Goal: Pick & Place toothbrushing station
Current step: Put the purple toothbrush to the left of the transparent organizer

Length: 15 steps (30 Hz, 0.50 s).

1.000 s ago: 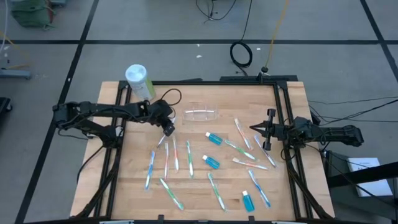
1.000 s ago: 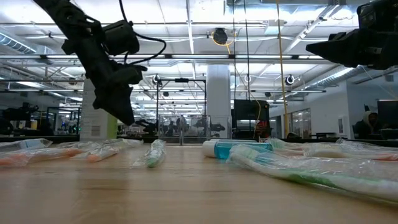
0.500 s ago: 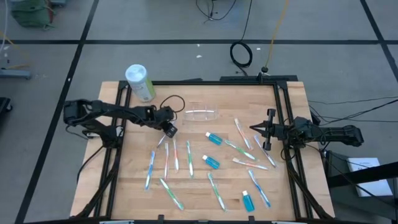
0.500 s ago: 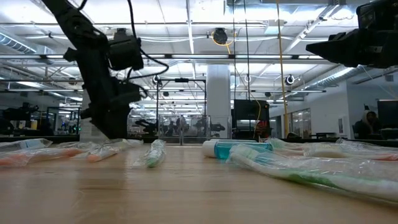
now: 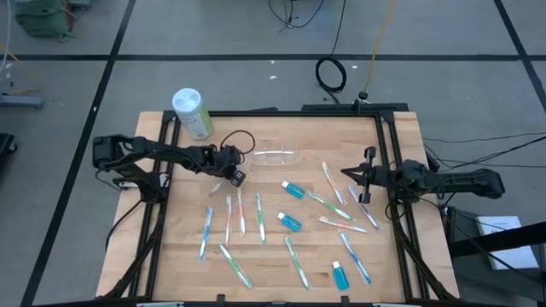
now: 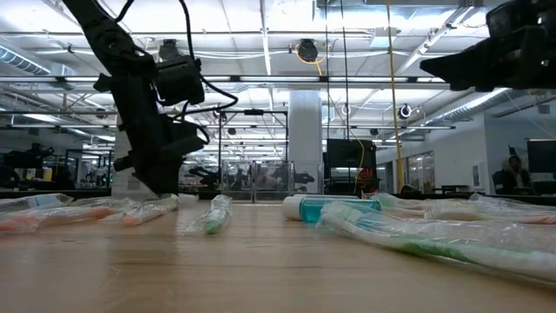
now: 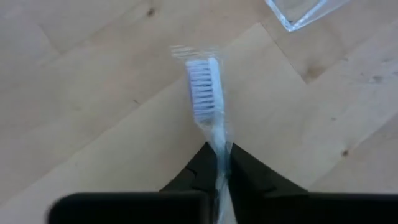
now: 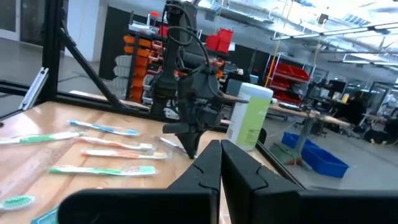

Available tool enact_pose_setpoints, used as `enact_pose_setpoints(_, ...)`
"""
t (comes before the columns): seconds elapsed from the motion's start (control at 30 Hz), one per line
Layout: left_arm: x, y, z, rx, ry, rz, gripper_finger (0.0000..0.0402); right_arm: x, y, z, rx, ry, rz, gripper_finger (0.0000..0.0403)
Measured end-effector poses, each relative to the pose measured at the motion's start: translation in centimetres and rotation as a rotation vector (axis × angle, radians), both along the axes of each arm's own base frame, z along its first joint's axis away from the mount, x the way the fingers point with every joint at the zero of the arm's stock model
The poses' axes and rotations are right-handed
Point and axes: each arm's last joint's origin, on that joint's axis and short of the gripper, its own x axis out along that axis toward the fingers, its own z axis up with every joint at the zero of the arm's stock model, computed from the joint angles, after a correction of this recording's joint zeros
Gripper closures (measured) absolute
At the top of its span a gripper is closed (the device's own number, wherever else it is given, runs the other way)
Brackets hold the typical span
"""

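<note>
I see a pale matt wood table (image 5: 273, 256), planked and knotty. The toothbrush (image 7: 205, 93) in front of my left wrist camera wears crinkly glossy film. The holder (image 7: 297, 11) looks like clear plastic, probably smooth.

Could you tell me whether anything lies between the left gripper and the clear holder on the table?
Nothing visible blocks it. The left gripper is shut on a wrapped toothbrush, and only bare wood of the table shows between it and the clear holder. The right gripper waits shut at the far side.
</note>
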Motion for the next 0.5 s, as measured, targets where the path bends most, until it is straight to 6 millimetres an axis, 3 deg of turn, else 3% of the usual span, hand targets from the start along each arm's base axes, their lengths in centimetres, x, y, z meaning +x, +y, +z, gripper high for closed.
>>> enact_pose_setpoints(0.13,-0.2,-0.1,1.0,-0.006,-0.045,-0.004,0.0385,0.9,0.0,-0.1,0.034,0.013,0.005,0.0403)
enact_pose_setpoints(0.27,-0.6,-0.2,3.5,0.037,-0.165,-0.004,0.0391,1.8,0.0,-0.5,0.07,0.04,0.007,0.0403)
enact_pose_setpoints(0.5,-1.0,-0.8,9.9,0.338,-0.503,-0.064,0.0378,3.0,-0.4,-1.2,0.193,0.054,-0.101,0.0403)
